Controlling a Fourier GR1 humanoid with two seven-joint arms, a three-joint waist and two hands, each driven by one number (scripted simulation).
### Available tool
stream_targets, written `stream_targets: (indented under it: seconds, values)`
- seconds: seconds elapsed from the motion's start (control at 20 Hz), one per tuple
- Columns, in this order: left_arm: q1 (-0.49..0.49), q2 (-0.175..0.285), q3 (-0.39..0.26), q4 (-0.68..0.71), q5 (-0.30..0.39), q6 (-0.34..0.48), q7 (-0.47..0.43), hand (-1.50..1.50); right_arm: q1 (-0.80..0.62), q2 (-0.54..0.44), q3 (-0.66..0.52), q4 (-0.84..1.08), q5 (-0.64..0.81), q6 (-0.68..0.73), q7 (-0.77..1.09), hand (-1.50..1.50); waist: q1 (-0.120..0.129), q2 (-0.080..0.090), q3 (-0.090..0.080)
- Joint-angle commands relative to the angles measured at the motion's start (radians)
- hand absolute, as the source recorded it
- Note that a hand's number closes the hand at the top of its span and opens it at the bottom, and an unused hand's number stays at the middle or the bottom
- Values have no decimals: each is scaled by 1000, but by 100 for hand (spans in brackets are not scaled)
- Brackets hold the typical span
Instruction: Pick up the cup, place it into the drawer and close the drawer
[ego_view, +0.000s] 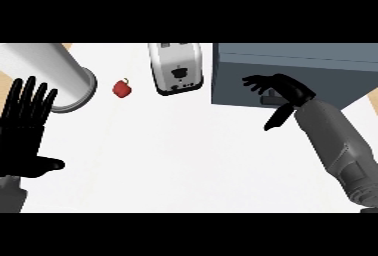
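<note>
Standing at the far left of the white counter, the tall white cylindrical object with a grey rim is untouched, just beside the resting left hand, whose fingers are straight and upright. The right hand, fingers spread and grasping nothing, hovers at the front of the grey-blue box-shaped drawer unit, over its dark handle.

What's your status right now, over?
Left robot hand open, resting at left edge. Right robot hand open at grey drawer unit front. No cup clearly visible. Toaster, red fruit, white cylinder off to the left.
</note>
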Motion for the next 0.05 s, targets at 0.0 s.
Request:
stream_targets:
  seconds: [0.0]
  values:
    - [-22, 10, 9, 35, -19, -6, -5, -150, -88, -63, -43, 76, -4, -25, 121, -150, 15, 46, 15]
